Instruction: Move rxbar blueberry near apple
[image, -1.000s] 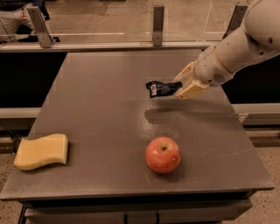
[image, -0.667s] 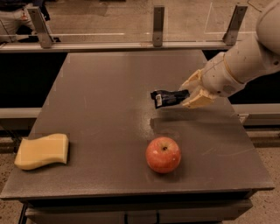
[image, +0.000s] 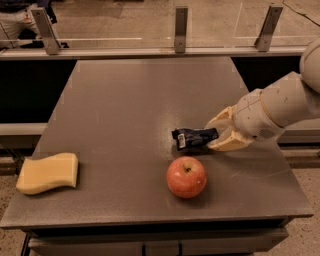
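The rxbar blueberry is a dark navy wrapper with a small white patch, held level just above the grey table. My gripper comes in from the right and is shut on the bar's right end. The apple, red-pink with a dark stem dimple, stands on the table just in front of the bar, a short gap below it in the view.
A pale yellow wavy sponge lies near the table's front left corner. A glass barrier with metal posts runs along the far edge. The table's front edge is close in front of the apple.
My gripper has carried the bar down and toward the front of the table, from well behind the apple to just above it in the view. The apple and sponge have not moved.
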